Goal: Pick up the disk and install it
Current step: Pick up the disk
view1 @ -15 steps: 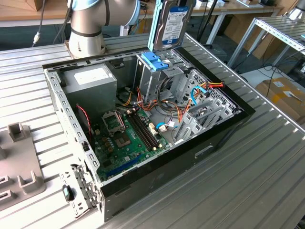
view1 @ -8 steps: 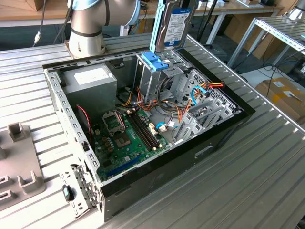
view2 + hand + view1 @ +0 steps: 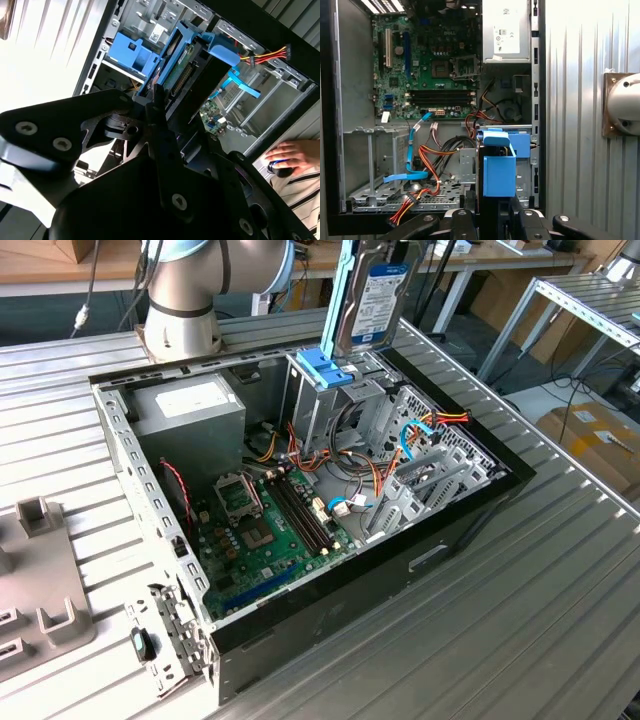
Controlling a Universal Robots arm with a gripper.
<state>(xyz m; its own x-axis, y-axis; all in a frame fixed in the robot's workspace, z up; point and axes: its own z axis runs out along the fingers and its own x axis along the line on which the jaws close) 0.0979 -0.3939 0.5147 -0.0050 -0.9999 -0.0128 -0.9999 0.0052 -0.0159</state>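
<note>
the fingers are clamping the disk, which is hanging upright above the open computer case on the bench.
in the exterior view the disk is showing its white and blue label, whose print i cannot make out, and its light-blue rail is standing just over the blue latch of the drive cage. a white sticker is lying on the grey power supply, beside the green motherboard. in the second wrist view a person's hand is resting on a mouse.
</note>
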